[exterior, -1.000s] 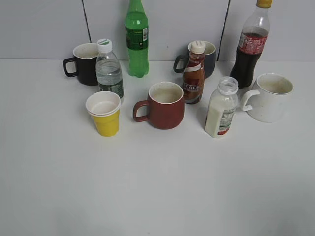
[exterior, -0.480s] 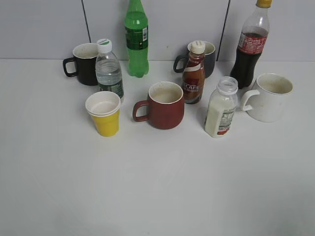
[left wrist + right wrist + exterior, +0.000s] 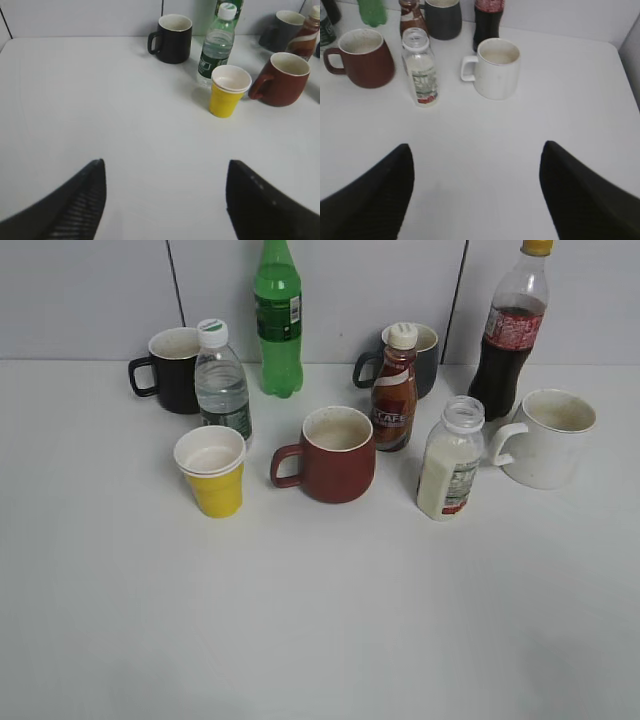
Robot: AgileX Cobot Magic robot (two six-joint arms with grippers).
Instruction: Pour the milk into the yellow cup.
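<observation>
**White surface crowded with cups and bottles, both hands spread wide and empty**

White milk [image 3: 449, 462] fills a small clear bottle with no cap on its wide neck; it stands upright right of the middle of the surface [image 3: 320, 620], toward the far edge. Just beside it on the right is a white mug [image 3: 548, 438], its handle turned toward the bottle, and the two look close but apart in the right wrist view. Left of the milk sits a dark red mug [image 3: 334, 455], handle pointing left, with a brown coffee bottle [image 3: 394, 390] just behind its right side.

The yellow cup [image 3: 212, 470] stands upright left of the middle, well apart from the milk, with the red mug between them. Its white inside looks empty in the left wrist view. A capped water bottle [image 3: 222, 382] stands just behind it, and a black mug [image 3: 170, 369] is farther back near the far edge. Along that far edge also stand a green bottle [image 3: 277, 318], a dark grey mug [image 3: 420, 355] and a cola bottle [image 3: 510, 330] toward the far right corner.

The left hand [image 3: 165, 200] hangs above the bare near part of the surface, fingers spread wide, holding nothing, with the yellow cup ahead of it. The right hand [image 3: 475, 195] is likewise spread wide and empty, the milk and white mug ahead of it.
</observation>
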